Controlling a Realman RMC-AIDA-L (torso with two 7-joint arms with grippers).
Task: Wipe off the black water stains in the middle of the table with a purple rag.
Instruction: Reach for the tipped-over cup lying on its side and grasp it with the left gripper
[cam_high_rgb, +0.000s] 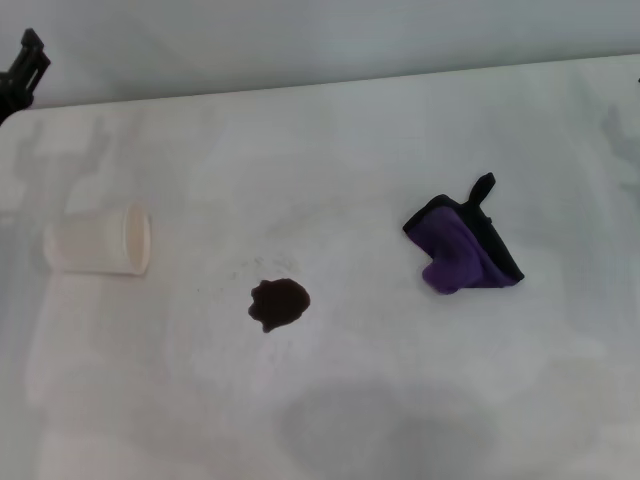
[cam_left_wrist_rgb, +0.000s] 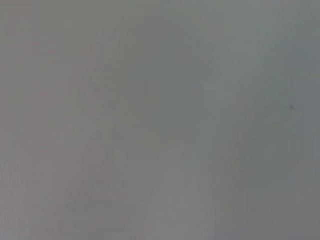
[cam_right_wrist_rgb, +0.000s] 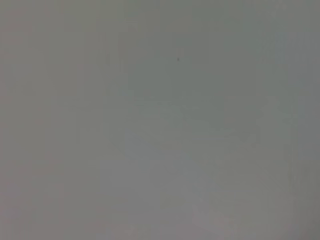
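Black water stains (cam_high_rgb: 279, 304): small, lobed, dark

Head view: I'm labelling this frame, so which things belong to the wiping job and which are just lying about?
Job:
- purple rag, crumpled, right of the stain
- black water stains, mid-table
- table

Lying about:
- white paper cup, tipped on its side, left
- left gripper, parked at the far left corner

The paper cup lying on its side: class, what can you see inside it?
The translucent white paper cup lies tipped on the white matte table, mouth toward the dark stain. Its rim shows, but the interior is not visible from the head view, so the contents cannot be told.
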